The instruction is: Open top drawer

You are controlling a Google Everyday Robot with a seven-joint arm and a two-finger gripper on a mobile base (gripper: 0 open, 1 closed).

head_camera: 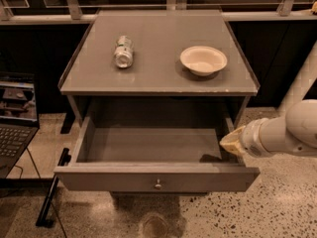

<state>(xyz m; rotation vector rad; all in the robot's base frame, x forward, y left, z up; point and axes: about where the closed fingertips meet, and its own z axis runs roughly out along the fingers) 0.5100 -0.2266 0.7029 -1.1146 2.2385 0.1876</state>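
Note:
The top drawer (124,178) of the grey cabinet stands pulled far out toward me. Its flat grey front panel carries one small round metal knob (158,184) at its centre. The inside of the drawer (148,144) is bare. My gripper (231,143) comes in from the right on a white arm (282,133). Its yellowish tip sits at the drawer's right side wall, just behind the front panel's right end.
On the cabinet top (158,68) a can (123,51) lies on its side at the left and a white bowl (203,60) sits at the right. An open laptop (15,118) stands at the far left. A black bar (52,192) lies on the speckled floor.

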